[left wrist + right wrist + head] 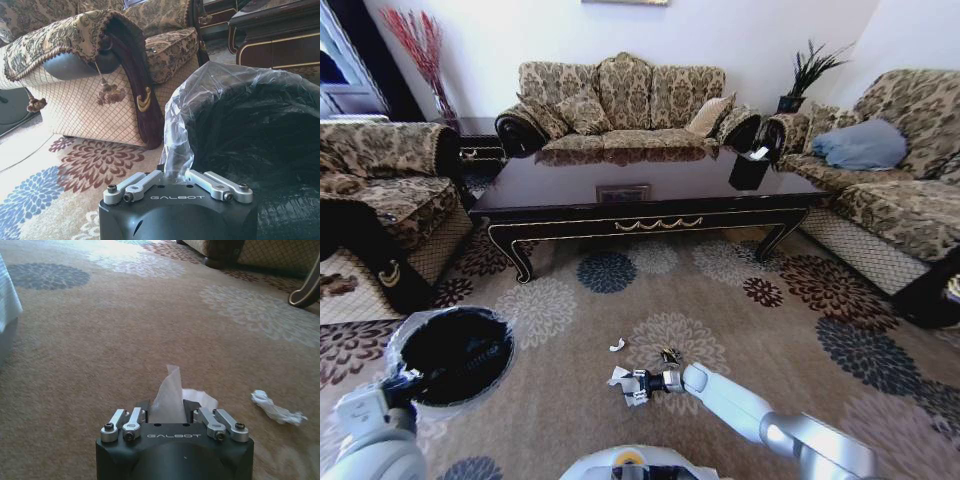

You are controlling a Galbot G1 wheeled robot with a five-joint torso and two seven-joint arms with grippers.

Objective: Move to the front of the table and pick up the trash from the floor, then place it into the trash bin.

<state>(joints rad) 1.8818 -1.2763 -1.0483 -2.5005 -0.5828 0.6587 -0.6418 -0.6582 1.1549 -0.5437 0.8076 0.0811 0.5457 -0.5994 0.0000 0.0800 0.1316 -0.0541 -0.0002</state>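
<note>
Floor [770, 330]: beige carpet with round flower medallions. Table [650, 205]: long, dark and glossy with gold trim, standing across the far side of the carpet in front of a sofa [620, 105], with an armchair [380, 190] at the robot's left. Trash bin [455, 355]: round, black, lined with a crinkly clear bag, on the carpet at the robot's front left. Left gripper [177, 167]: at the near rim of the bin, pressed against the bag's edge; its fingers are closed on it. Right gripper [628, 383]: low over the carpet ahead of the robot, right of the bin, closing on a crumpled white paper scrap [172, 397] between its fingers. Second crumpled paper scrap [276, 408]: on the carpet just beside the right gripper, apart from it. Small white scrap [617, 345]: on the carpet beyond the right gripper, toward the table. Small dark wrapper [670, 355]: on the carpet, close beside that gripper.
</note>
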